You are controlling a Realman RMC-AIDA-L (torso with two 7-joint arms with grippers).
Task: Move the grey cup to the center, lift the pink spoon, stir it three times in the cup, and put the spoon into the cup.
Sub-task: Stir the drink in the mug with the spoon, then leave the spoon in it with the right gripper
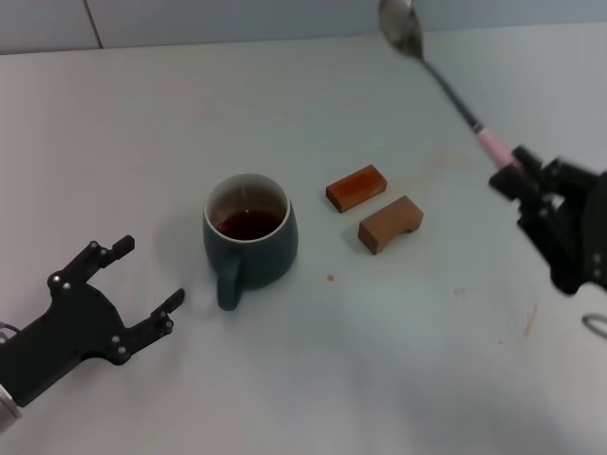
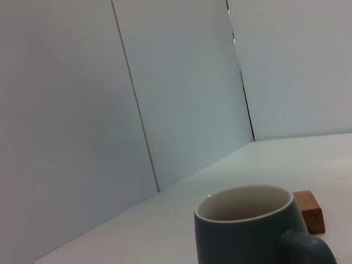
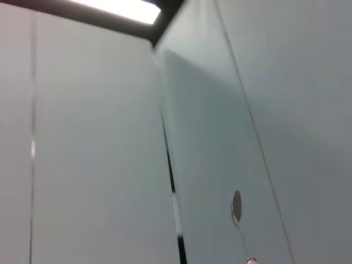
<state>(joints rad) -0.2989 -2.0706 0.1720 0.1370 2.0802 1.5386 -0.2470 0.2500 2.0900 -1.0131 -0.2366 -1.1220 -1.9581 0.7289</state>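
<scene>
At the near left corner of the counter (image 1: 398, 379), the left gripper (image 1: 152, 275) rests with its fingers apart, the grey cup (image 1: 250, 240) just beyond it.

The cup stands upright around the middle of the counter, handle turned toward the near edge, brown liquid inside, so the centring step looks done. Past it, toward the right, lie two brown wooden blocks (image 1: 376, 206), well apart from the cup. At the right edge the right gripper (image 1: 520, 178) is clamped on the handle end of the pink spoon (image 1: 446, 81), raised in the air with its bowl pointing up toward the far edge. The lift appears complete; the three stirs and dropping the spoon into the cup remain.
</scene>
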